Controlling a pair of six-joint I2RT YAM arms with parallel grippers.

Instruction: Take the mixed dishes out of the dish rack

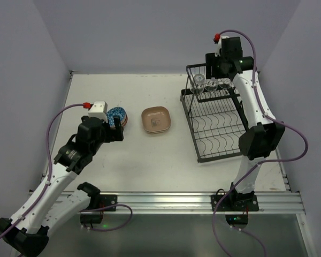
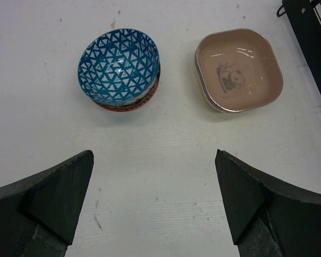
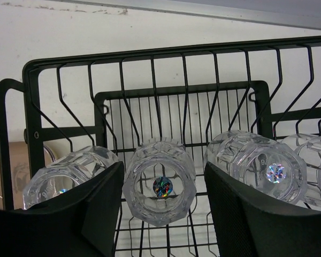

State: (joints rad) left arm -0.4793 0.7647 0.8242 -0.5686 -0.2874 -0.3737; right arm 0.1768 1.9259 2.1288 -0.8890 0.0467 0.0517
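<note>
Left claw (image 2: 154, 156): we are hovering it wide open and empty above the table (image 2: 37, 118), near the blue bowl (image 2: 119, 67) and tan plate (image 2: 238, 69) | Right claw (image 3: 163, 167): we are straddling one glass cup (image 3: 159, 187), jaws open, in the dish rack (image 3: 150, 53) upper basket, with neighbouring cups (image 3: 262, 166) on both sides.
</note>
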